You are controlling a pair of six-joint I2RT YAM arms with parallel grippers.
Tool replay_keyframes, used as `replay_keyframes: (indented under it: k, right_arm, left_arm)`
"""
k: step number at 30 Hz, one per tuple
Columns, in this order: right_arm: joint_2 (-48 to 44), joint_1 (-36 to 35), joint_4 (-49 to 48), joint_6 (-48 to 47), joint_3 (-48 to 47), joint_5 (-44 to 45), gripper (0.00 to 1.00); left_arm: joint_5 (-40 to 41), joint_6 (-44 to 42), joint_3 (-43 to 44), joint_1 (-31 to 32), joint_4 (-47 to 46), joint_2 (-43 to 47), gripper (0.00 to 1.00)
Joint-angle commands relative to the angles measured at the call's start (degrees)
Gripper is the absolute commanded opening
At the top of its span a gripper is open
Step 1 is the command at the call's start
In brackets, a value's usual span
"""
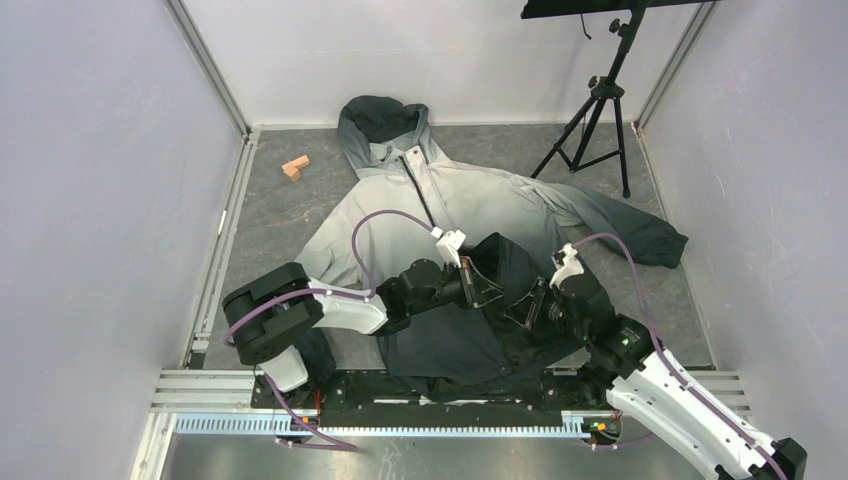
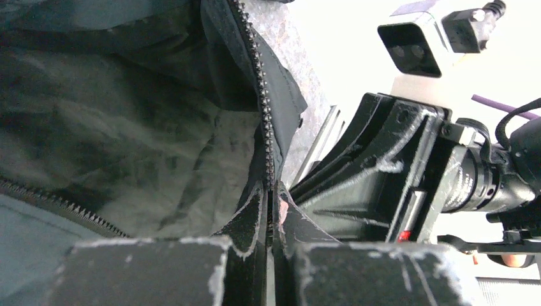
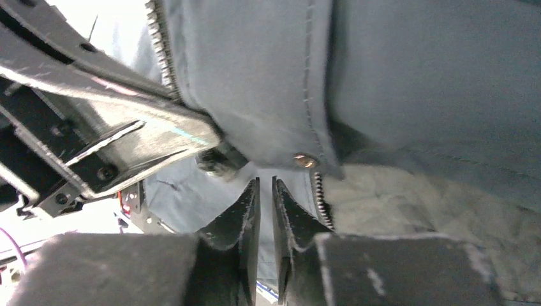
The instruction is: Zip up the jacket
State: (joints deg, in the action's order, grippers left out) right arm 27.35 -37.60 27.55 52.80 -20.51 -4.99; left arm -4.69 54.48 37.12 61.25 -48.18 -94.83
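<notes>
One left tool (image 2: 273, 194) pinches zipper teeth (image 2: 263, 127) on the jacket (image 1: 470, 200).

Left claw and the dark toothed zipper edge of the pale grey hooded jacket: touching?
Touching. The left wrist view shows the left claw shut on the jacket's zipper edge, its teeth running down between the fingers.

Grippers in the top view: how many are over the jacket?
2. Left gripper over the dark lower front of the jacket, near centre; right gripper close beside it, on the right. None hidden.
</notes>
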Motion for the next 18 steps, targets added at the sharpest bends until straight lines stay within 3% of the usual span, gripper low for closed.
replay_keyframes:
  k: [1, 4, 8, 11, 16, 18]
  right_arm:
    - [0.1, 0.1, 3.2, -0.5, 0.8, 4.6, 0.11]
    - [-0.9, 0.1, 5.2, -2.8, 2.0, 4.6, 0.06]
    - [-2.1, 0.1, 3.6, -11.6, 1.9, 1.1, 0.22]
    - [-5.5, 0.1, 2.2, -16.0, 1.7, 1.0, 0.42]
    - [-12.4, 0.1, -9.9, -13.2, 5.8, -4.7, 0.62]
    - [-14.0, 0.1, -16.1, -10.6, 8.6, -6.4, 0.65]
  left_arm:
    - [3.0, -3.2, -1.9, 0.3, -5.8, 3.8, 0.02]
    - [3.1, -3.5, -1.6, 0.3, -5.6, 4.4, 0.02]
    - [2.4, -3.6, -0.8, 0.3, -5.9, 4.1, 0.02]
    - [1.5, -3.1, -0.6, 0.1, -7.4, 3.8, 0.02]
    - [-0.1, -1.0, -1.1, -0.4, -12.2, 3.1, 0.02]
    - [-0.2, -0.3, -1.4, -0.7, -14.1, 3.1, 0.02]
